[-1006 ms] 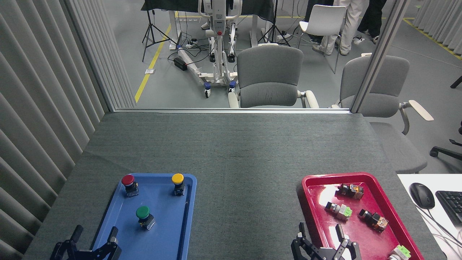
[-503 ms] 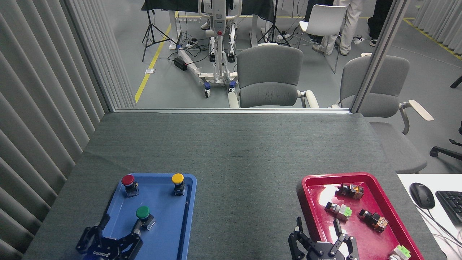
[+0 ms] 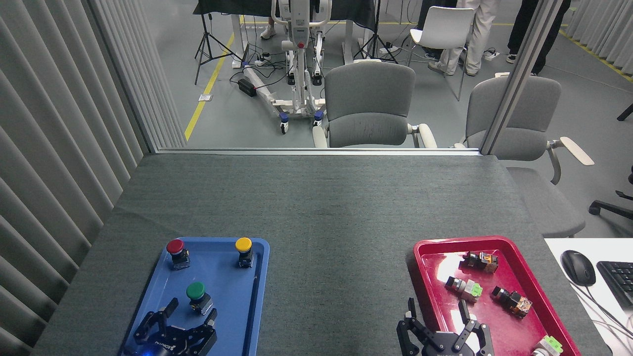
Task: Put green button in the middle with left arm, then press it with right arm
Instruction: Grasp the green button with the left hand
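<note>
The green button (image 3: 197,295) stands upright in the blue tray (image 3: 225,326), its dark-green cap on a black base. My left gripper (image 3: 192,309) hovers just in front of it, open, one fingertip on each side of the button's near edge without closing on it. My right gripper (image 3: 436,307) is raised above the near left rim of the red tray (image 3: 524,267), open and holding nothing. The middle (image 3: 336,267) is bare dark grey cloth between the two trays.
A red button (image 3: 176,252) and a yellow button (image 3: 244,250) stand at the back of the blue tray. Several small switch parts (image 3: 465,288) lie in the red tray. A mouse (image 3: 577,267) and a keyboard (image 3: 618,282) lie at the right.
My left gripper has moved forward and right over the blue tray, up to the green button. My right gripper has shifted only slightly. The buttons have stayed in place.
</note>
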